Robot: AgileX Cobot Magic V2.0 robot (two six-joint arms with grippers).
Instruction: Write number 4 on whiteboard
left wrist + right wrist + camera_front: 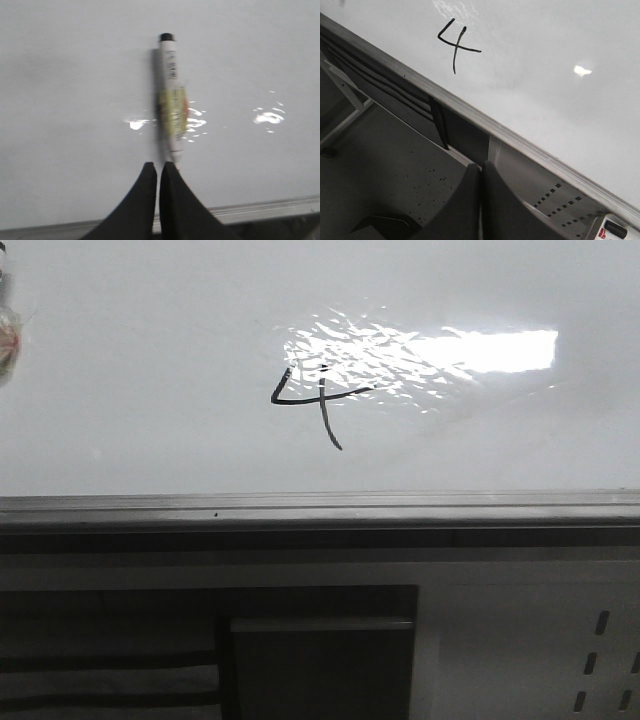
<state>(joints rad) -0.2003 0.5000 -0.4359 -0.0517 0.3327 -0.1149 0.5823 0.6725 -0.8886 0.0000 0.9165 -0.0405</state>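
Nearest the front camera runs the grey metal frame edge (320, 508) of the large glossy white whiteboard (150, 390), with a white cabinet with dark panels (320, 660) below it. On the board, a small open-topped number 4 in thin black strokes (315, 400) sits just beside the bright wrinkled glare (420, 352), its slanted tail pointing toward the frame.

In the left wrist view, the left gripper (158, 167) has its dark fingers pressed together, their tips at the end of a white marker pen with a yellow label and black cap (171, 100) that lies on the board; they do not pinch it.

The right gripper (481, 167) is closed on nothing, hanging off the board beyond its frame, above the grey floor (380, 180), well apart from the 4.
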